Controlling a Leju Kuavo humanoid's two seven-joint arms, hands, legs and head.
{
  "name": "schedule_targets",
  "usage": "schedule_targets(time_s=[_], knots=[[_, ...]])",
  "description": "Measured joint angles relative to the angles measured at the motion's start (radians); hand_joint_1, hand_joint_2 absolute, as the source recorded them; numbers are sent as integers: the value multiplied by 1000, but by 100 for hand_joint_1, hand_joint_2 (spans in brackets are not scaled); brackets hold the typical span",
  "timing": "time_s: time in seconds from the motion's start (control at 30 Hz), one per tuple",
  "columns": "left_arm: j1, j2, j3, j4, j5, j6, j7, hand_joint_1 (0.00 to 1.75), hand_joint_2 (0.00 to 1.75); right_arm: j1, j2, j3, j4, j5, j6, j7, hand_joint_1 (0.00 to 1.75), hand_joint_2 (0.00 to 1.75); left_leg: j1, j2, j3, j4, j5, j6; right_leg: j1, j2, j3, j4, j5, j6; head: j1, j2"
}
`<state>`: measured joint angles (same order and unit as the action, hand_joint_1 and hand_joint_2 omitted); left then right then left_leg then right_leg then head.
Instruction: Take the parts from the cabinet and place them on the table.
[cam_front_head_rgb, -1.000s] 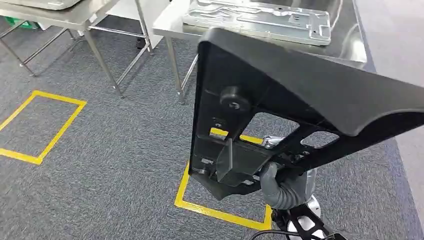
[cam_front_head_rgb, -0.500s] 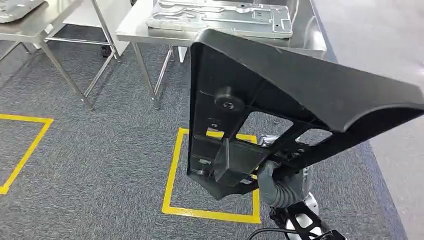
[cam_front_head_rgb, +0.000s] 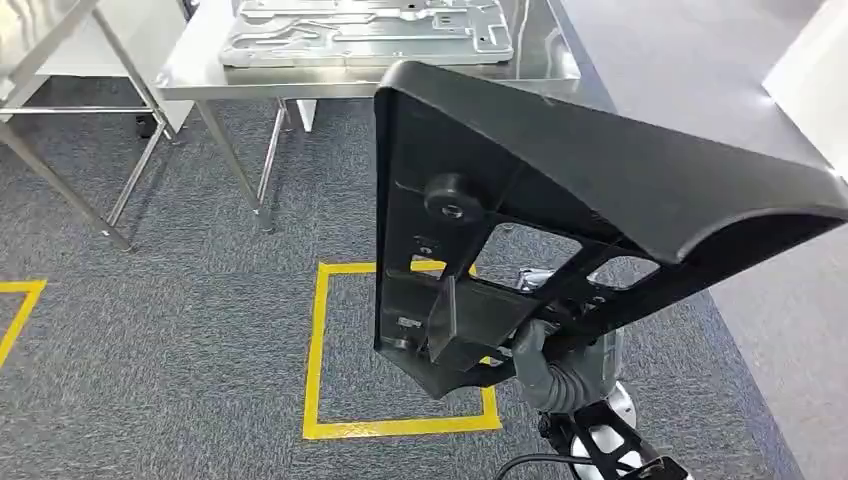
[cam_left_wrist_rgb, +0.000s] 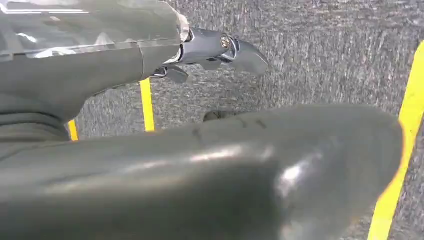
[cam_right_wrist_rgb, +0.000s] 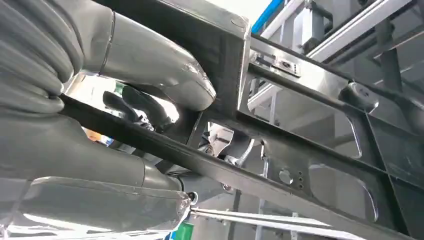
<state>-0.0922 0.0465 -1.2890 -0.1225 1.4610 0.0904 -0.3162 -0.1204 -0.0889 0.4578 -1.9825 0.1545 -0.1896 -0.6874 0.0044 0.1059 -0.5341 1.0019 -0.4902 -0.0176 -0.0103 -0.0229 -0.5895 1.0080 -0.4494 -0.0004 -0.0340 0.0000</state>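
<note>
A large black plastic part (cam_front_head_rgb: 560, 190) with ribs and cut-outs stands up in front of me in the head view. My right hand (cam_front_head_rgb: 562, 368) grips its lower edge from below. The right wrist view shows that hand (cam_right_wrist_rgb: 125, 90) wrapped around a bar of the black part (cam_right_wrist_rgb: 320, 150). Ahead stands a steel table (cam_front_head_rgb: 545, 62) with a flat silver metal part (cam_front_head_rgb: 370, 30) lying on it. My left hand (cam_left_wrist_rgb: 215, 150) hangs over the grey carpet with its fingers apart and nothing in it.
A yellow taped square (cam_front_head_rgb: 315, 350) marks the carpet in front of the steel table's legs. Another steel table (cam_front_head_rgb: 40, 20) stands at the far left. A white block (cam_front_head_rgb: 812, 60) sits at the far right beside a smooth grey floor strip.
The whole picture has slid left, so the camera has moved; the steel table and yellow square now sit more centred ahead. My right hand keeps the same grip on the black part.
</note>
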Motion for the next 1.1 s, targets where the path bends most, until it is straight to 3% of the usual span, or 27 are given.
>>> schedule_targets(time_s=[0.03,0.07,0.1,0.17,0.2,0.23,0.3,0.33,0.37,0.4,0.5,0.53,0.57,0.6,0.67,0.7,0.73,0.77,0.83,0.87,0.97,1.0,1.03,1.07,1.1], knots=[[-1,1,0,0,0,0,0,0,0,0,0,0,0,0,0,0,175,175,7,-36,-3,15,-14,-6,-4,5,3,-4,3,-4,0,0],[-1,1,0,0,0,0,0,0,0,-3,0,0,1,-1,0,0,175,175,8,-72,-26,65,-49,-9,-5,10,3,-5,3,-11,0,0],[1,1,0,0,0,-1,0,0,0,-2,1,0,1,-1,0,0,175,175,8,-90,-67,152,-95,-12,-5,18,3,-5,3,-14,0,0],[6,1,0,0,0,-2,0,0,0,-2,1,0,3,-2,0,0,175,175,9,-97,-143,308,-152,-16,-3,39,1,-4,3,-16,0,0],[8,1,0,0,0,-2,0,0,0,-1,1,0,5,-2,0,0,175,175,9,-97,-159,334,-146,-16,-2,51,2,-3,3,-16,0,0],[9,1,0,0,0,-2,0,0,0,0,1,0,7,-2,0,0,175,175,9,-97,-150,306,-116,-15,-3,62,4,-2,3,-15,0,0],[7,3,0,0,0,-2,0,0,0,-1,1,0,7,-2,0,0,175,175,10,-105,-73,131,-12,-11,-4,84,9,1,0,-11,0,0],[8,4,0,0,0,-2,0,0,0,-1,1,0,7,-2,0,0,175,175,12,-117,-32,38,27,-7,-4,86,10,4,-3,-8,0,0],[7,4,0,0,0,-2,0,0,0,-1,1,0,8,1,0,0,175,175,8,-127,-25,17,6,1,3,94,7,8,-4,-2,0,0],[3,4,0,0,0,-3,0,0,0,-1,1,1,9,2,3,0,175,175,7,-127,-27,17,12,11,1,100,2,10,-2,3,0,0],[0,4,-1,0,0,-10,2,0,0,-1,1,1,10,2,19,0,175,175,6,-125,-27,12,17,30,-1,103,-1,4,1,23,0,0],[-1,2,-1,0,0,-14,2,0,0,-1,1,1,10,2,18,0,175,175,11,-119,-23,3,23,40,-4,88,-1,13,-6,29,0,0],[-2,2,-1,0,0,-16,2,0,0,-4,1,1,10,2,15,0,175,175,11,-117,-23,1,22,46,0,56,-18,50,-31,30,0,0],[0,3,-1,0,0,-18,2,0,0,-6,1,1,10,2,13,0,175,175,10,-114,-24,1,22,47,0,42,-52,117,-69,33,0,0],[4,5,-2,0,0,-21,2,0,0,-2,0,1,10,2,5,0,175,175,6,-107,-24,2,19,51,-4,31,-135,281,-133,37,0,0],[5,5,-2,0,0,-23,2,0,0,0,0,1,10,1,-1,0,175,175,6,-104,-24,3,18,51,-4,29,-158,321,-138,38,0,0],[5,5,-3,0,0,-23,2,0,0,1,-1,1,10,1,-5,0,175,175,5,-101,-22,3,17,49,-4,28,-156,309,-116,37,0,0],[5,5,-3,0,0,-24,2,0,0,1,-2,1,9,1,-8,0,175,175,5,-100,-18,3,15,48,-4,28,-128,251,-76,34,0,0],[4,5,-4,0,0,-24,2,0,0,1,-4,1,7,2,-18,0,175,175,4,-98,-7,3,8,43,-1,21,-29,59,15,21,0,0],[3,5,-5,0,0,-24,1,0,0,0,-4,1,6,3,-23,0,175,175,3,-97,-5,3,5,39,5,8,-3,12,4,14,0,0],[2,7,-5,0,0,-24,0,0,0,2,-6,1,5,3,-35,0,175,175,1,-93,-3,0,-4,22,14,15,-7,6,-4,1,0,0],[0,7,-6,0,0,-24,0,0,0,3,-6,1,5,3,-39,0,175,175,0,-90,2,-5,-7,15,14,19,-4,2,-6,-4,0,0],[-2,12,-6,0,0,-24,0,0,0,4,-6,1,1,3,-40,0,175,175,-1,-92,4,1,-12,10,2,21,10,-8,-3,-10,0,0],[-2,13,-6,0,0,-24,-2,0,0,3,-6,1,-2,5,-41,0,175,175,1,-95,-2,29,-22,5,2,22,19,-13,-8,-15,0,0],[-3,13,-6,0,0,-24,-2,0,0,3,-6,1,-3,5,-41,0,175,175,2,-96,-34,91,-50,1,2,22,24,-13,-13,-23,0,0]])
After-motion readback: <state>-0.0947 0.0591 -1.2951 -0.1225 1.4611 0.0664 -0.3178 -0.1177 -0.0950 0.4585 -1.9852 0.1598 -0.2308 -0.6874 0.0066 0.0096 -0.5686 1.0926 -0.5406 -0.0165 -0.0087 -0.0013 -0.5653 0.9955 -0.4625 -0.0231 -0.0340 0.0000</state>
